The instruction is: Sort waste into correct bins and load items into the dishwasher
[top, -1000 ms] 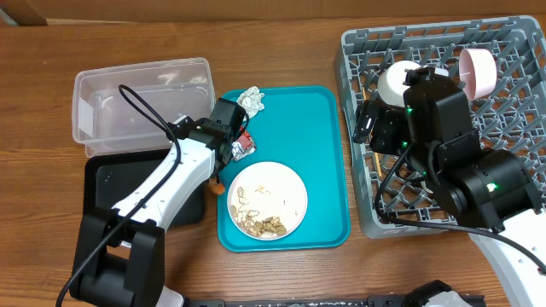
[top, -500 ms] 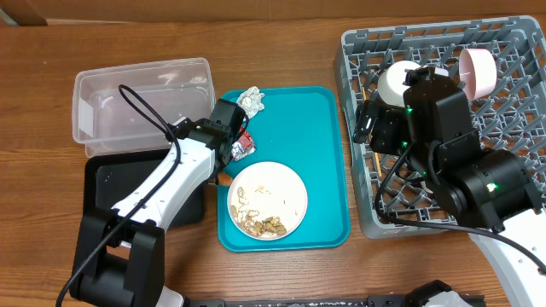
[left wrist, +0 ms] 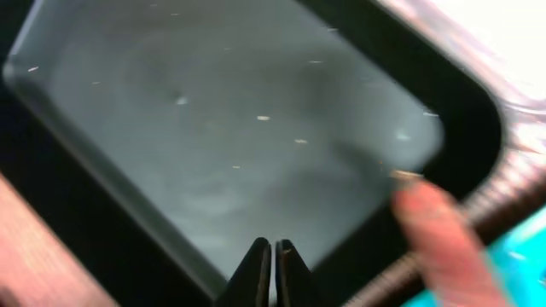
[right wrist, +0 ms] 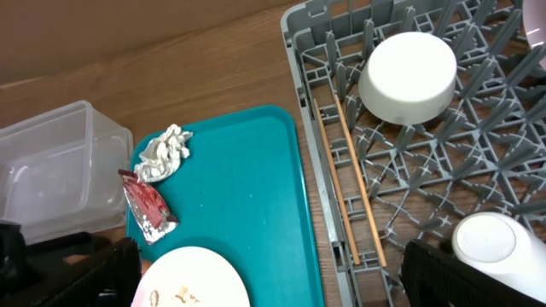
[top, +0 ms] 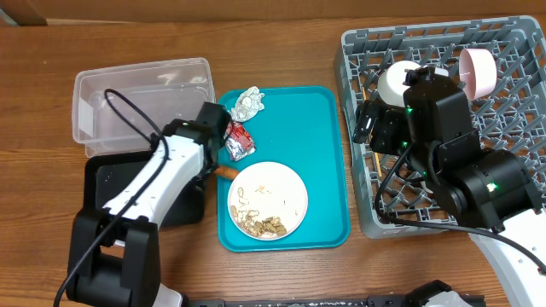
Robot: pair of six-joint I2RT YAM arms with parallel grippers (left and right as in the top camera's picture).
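Two claws were in view above a wooden bench. My left claw was pressed together with nothing between its tips, hanging over the shallow black tray; that wrist view was blurred. The black tray lay just beside the clear tub, which looked empty.

My right claw stood spread wide and held nothing, above the left edge of the grey dish rack.

Between the bins and the rack lay a teal tray. The orange carrot-like piece rested at its left edge, just beside the white plate and close to my left arm. The small red packet lay on the teal tray near that same edge, and the crumpled silvery-white wrapper sat at its far left corner. Beige food scraps were scattered on the plate, mostly on its near side.

In the rack, the white bowl sat upside down. The pair of chopsticks lay side by side along the lattice near the rack's left wall. The pink bowl stood tilted on its edge farther right. The small white cup rested in the rack close to one finger of my right claw.
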